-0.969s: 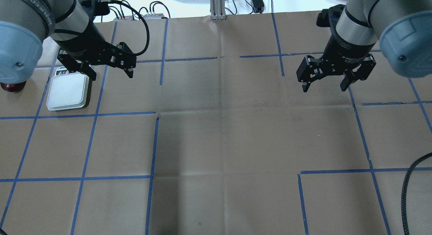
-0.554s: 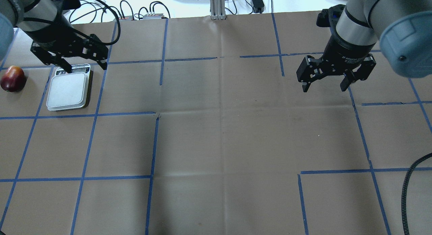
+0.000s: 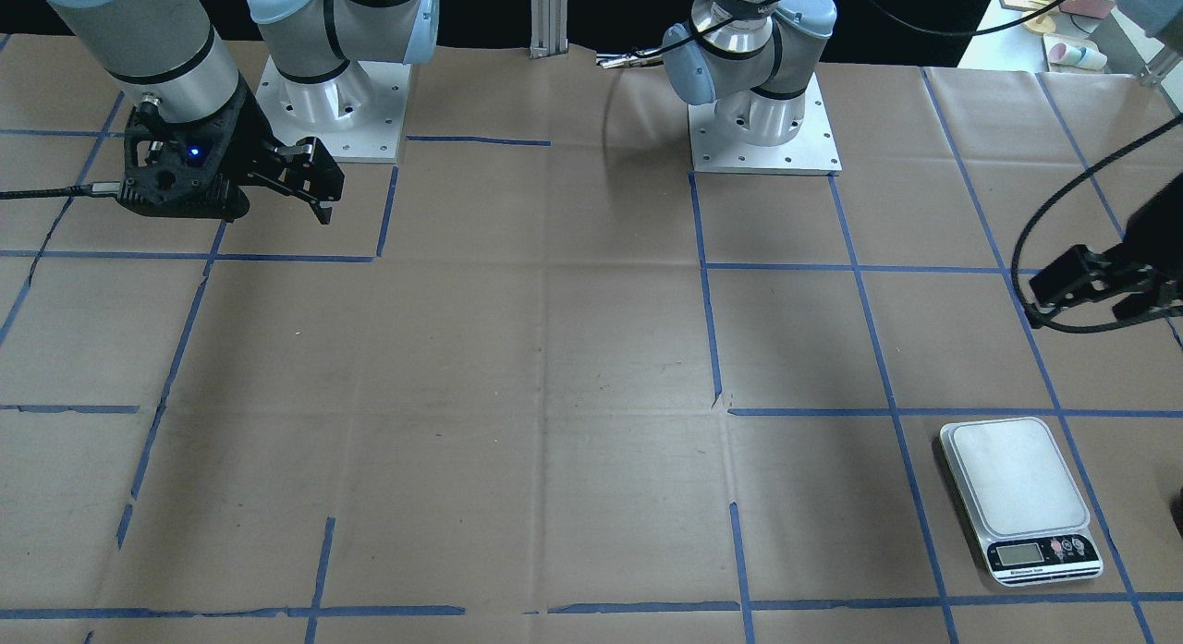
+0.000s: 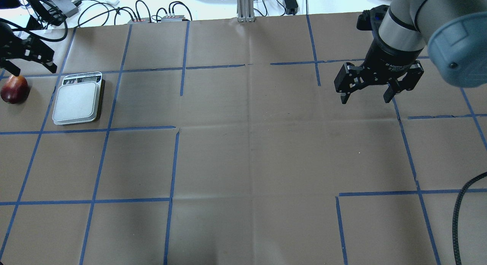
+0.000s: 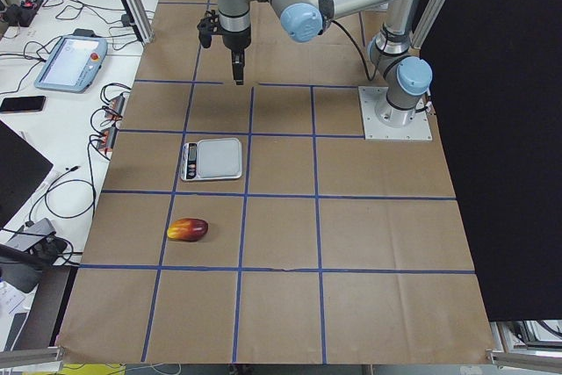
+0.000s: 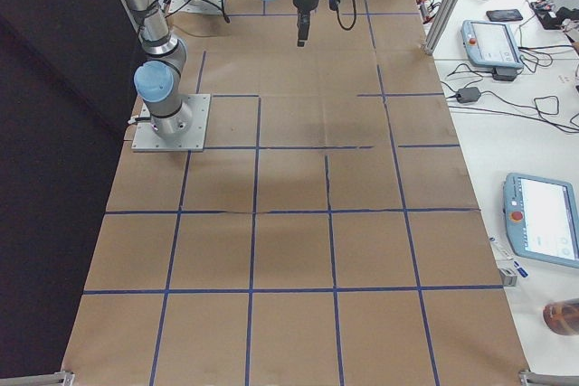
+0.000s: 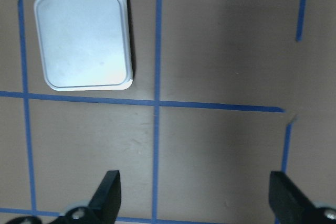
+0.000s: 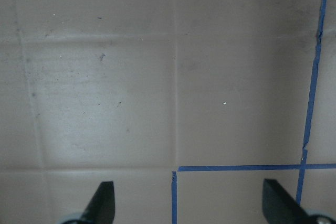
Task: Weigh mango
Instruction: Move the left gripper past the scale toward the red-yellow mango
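Overhead exterior view: the mango (image 4: 14, 89) lies on the bench (image 4: 247, 151) at the far left edge, dark red side up. It is just left of the scale (image 4: 78, 101) and apart from it, with a blue tape line (image 4: 46, 105) running between the two. The scale sits flat, its display end (image 4: 81, 79) turned away from the robot.

The left claw (image 4: 35, 72) hangs over bare bench. Its jaws are spread wide and hold nothing. One fingertip (image 4: 17, 73) appears just beyond the fruit's far end. How high the claw is above the bench cannot be told from this view.

In the left wrist view the left claw's two fingers (image 7: 107, 195) stand well apart at the lower edge. The scale shows at upper left, and the mango is out of frame.

The right claw (image 4: 366, 100) hangs over bare bench at the far right, well apart from the mango and scale. Its jaws are spread and empty.

In the exterior left view the mango lies near the camera, with the scale just beyond it.
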